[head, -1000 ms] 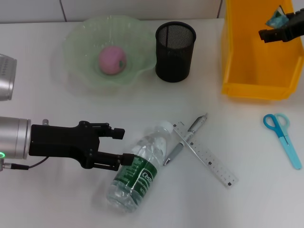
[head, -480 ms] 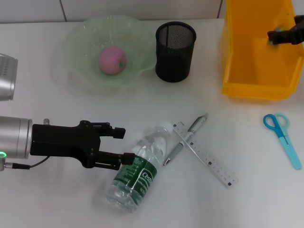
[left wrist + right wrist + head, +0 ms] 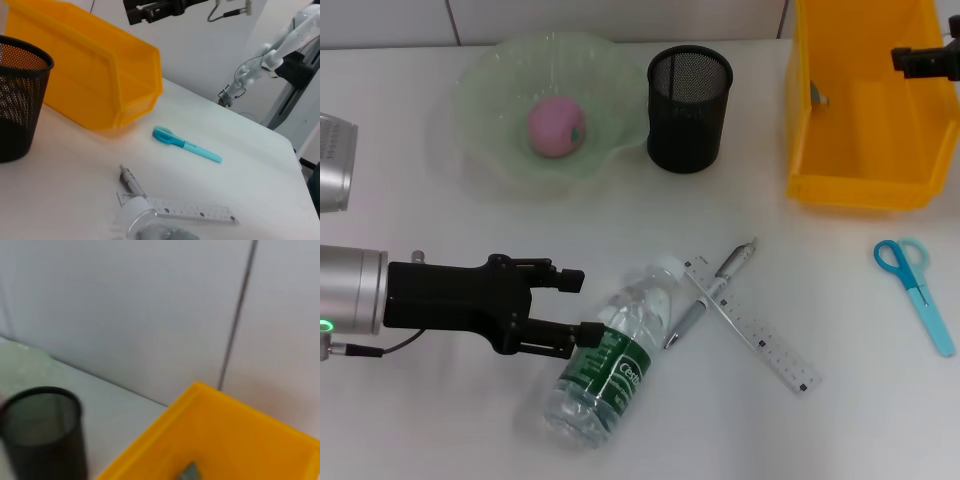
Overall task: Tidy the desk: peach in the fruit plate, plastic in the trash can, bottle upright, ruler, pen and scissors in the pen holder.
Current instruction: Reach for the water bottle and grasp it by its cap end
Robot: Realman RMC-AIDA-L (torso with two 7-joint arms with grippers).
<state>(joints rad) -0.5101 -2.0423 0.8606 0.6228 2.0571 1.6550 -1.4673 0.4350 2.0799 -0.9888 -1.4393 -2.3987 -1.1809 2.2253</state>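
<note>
The left claw (image 3: 570, 305), fingers spread, flanks the fallen water bottle (image 3: 610, 352), whose long axis runs diagonally, cap pointing away toward the ruler (image 3: 752, 323).

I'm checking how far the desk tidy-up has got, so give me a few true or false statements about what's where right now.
1. The peach lies in the green fruit plate. True.
2. The water bottle stands upright. False: it lies on its side by the left gripper.
3. The scissors are in the black pen holder. False: they lie on the table, near the yellow bin.
4. The ruler lies across the pen beside the bottle's cap. True.
5. The right gripper hovers over the fruit plate. False: it is over the yellow bin.
</note>
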